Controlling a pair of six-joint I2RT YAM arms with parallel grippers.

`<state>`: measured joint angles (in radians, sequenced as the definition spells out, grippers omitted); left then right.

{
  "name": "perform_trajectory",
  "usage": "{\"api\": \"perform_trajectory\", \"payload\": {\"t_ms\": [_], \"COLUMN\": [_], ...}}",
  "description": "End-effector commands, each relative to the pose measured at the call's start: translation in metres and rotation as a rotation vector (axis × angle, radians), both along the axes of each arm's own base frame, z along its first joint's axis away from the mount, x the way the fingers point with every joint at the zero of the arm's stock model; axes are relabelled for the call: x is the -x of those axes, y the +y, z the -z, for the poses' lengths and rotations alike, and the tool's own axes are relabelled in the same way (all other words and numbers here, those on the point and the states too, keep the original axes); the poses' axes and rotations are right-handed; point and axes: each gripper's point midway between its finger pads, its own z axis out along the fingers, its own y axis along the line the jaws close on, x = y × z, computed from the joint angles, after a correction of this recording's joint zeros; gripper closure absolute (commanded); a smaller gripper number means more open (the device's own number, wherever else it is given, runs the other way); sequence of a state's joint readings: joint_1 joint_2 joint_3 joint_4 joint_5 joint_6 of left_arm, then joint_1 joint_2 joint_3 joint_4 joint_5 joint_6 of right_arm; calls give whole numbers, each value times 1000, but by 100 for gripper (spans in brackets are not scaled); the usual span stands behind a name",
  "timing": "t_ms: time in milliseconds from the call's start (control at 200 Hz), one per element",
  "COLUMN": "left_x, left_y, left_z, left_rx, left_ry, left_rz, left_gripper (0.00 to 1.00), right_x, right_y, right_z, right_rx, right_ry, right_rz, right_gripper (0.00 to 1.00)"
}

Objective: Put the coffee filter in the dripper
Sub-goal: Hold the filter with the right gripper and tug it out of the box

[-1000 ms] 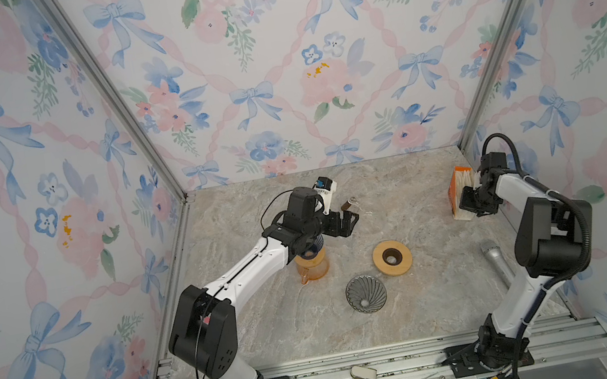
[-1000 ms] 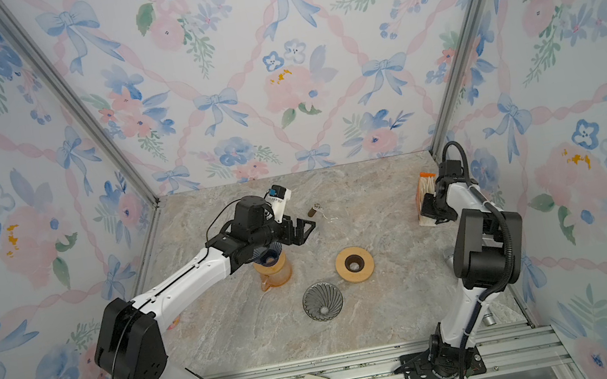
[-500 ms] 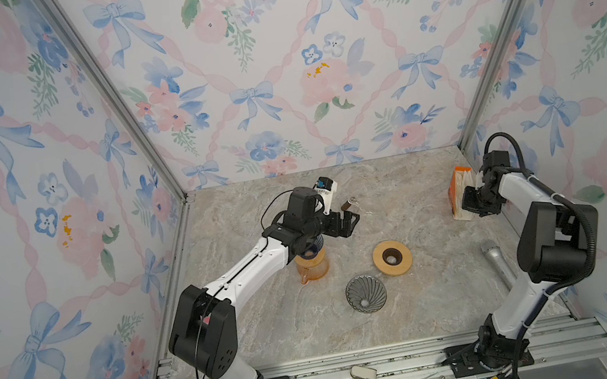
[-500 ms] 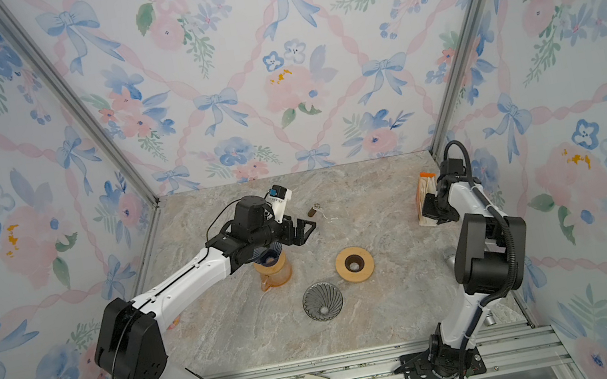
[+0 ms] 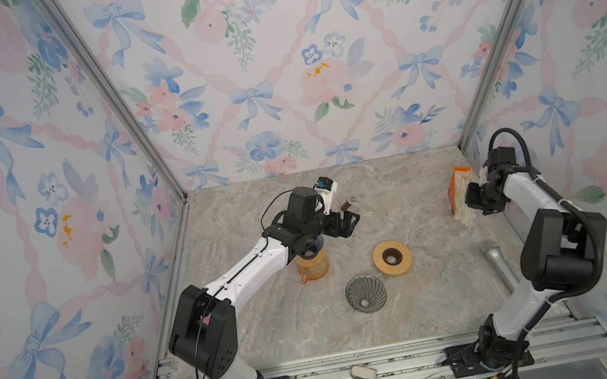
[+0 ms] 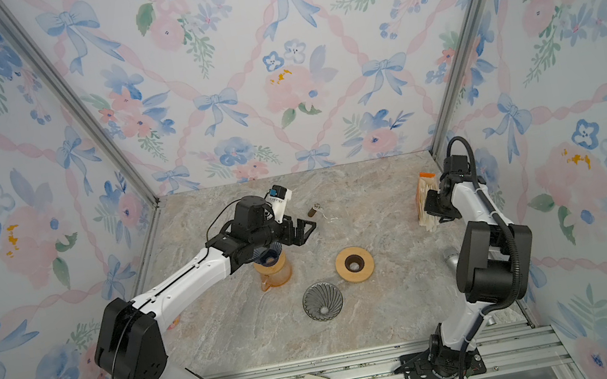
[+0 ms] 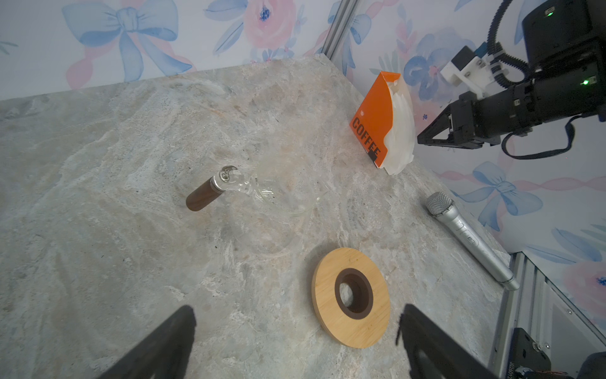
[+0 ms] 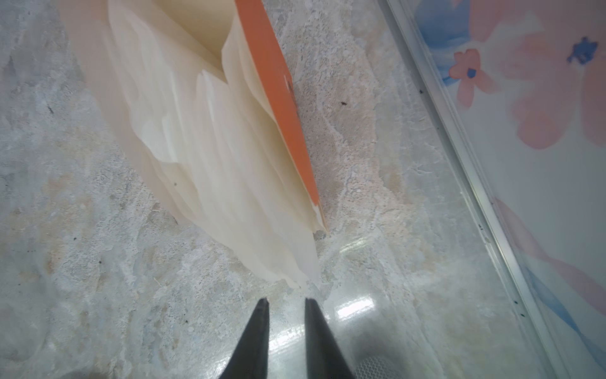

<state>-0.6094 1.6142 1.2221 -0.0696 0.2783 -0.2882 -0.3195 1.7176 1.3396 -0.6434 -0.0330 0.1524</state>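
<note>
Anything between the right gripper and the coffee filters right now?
Nothing visible. The right gripper, jaws slightly apart, points at the tip of the coffee filters in the orange holder, with only bare tabletop between them.

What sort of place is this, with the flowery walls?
Probably a robot test booth staged like a kitchen: floral wallpaper panels, two robot arms bolted beside a marble-look tabletop, and a coffee filter pack.

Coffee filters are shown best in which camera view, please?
The right wrist view: the coffee filters show large in it, layers distinct. The left wrist view shows them whole but smaller; both top views show only a pale sliver.
</note>
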Motion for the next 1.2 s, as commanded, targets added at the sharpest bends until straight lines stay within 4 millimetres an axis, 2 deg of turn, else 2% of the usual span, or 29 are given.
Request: {"api": "perform_trajectory", "payload": {"t_ms": [0, 90, 260, 520, 675, 1195], "left_x": [-1, -2, -5, -7, -8, -9], "left_y": [-8, -9, -13, -17, -17, -17], "left_z": [-5, -5, -1, 5, 6, 7], "left_rx": [-4, -3, -8, -13, -14, -12], "left_ry": [-16, -18, -15, -3, -1, 6], "left_rz": [31, 34, 46, 56, 55, 47], "left_gripper": [2, 2, 2, 2, 2, 2], "right_x": [8, 11, 20, 13, 13, -5], "right_y": [-9, -14, -19, -2, -5, -7], "right_z": [-7, -6, 10, 29, 39, 55], "right_rx": [5, -8, -43, -123, -122, -142], "right_ry": [-21, -26, 34, 55, 88, 87], "right_rz": [30, 47, 55, 0, 13, 14], "right_gripper": [77, 77, 77, 75, 75, 78]}}
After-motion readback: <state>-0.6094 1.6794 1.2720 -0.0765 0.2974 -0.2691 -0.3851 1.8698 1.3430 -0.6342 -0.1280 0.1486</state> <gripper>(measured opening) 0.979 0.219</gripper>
